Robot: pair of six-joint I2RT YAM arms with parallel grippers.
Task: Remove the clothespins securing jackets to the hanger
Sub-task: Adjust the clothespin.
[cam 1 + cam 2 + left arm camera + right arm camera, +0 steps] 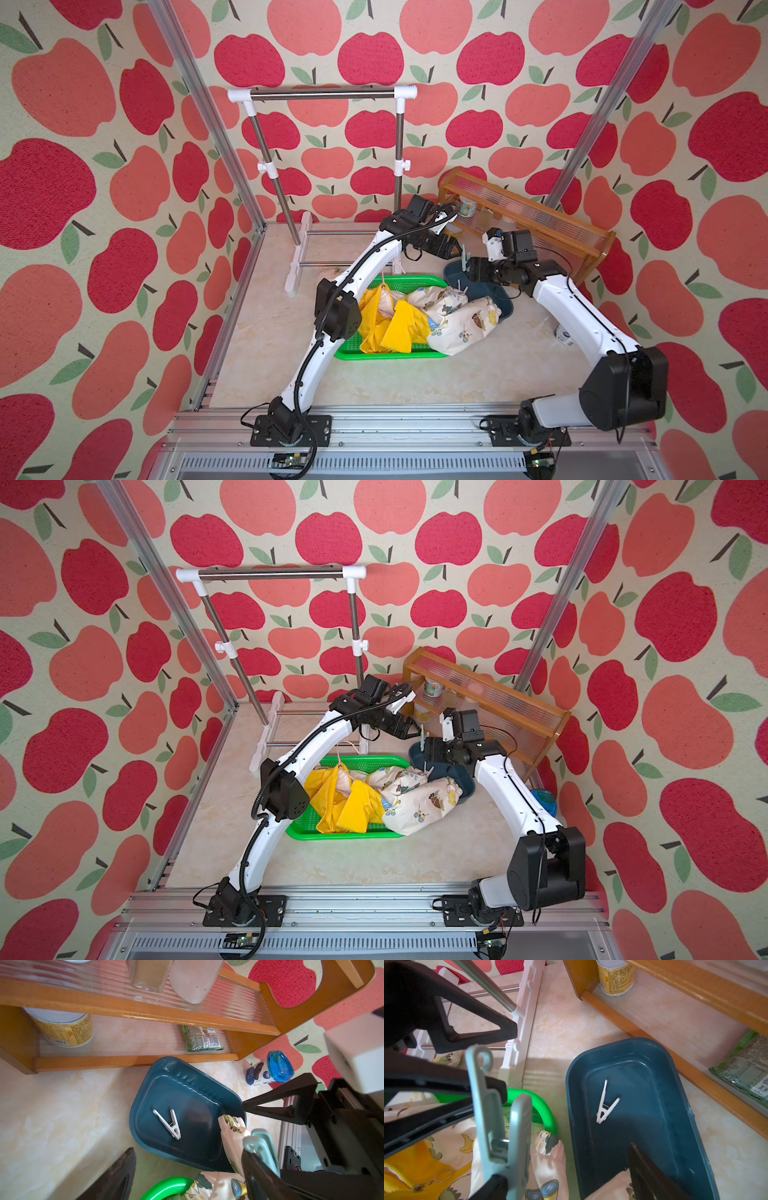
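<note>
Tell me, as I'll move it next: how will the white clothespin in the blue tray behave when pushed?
The white clothespin looks thin plastic, so probably light. Lying flat on the glossy blue tray, it likely slides rather than rolls. Pinching its splayed legs may open it.

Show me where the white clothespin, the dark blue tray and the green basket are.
white clothespin [602, 1103]: right wrist view, on its longer leg.
dark blue tray [654, 1126]: right wrist view, on its bare floor.
green basket [349, 353]: in a top view, on its front corner.
</note>
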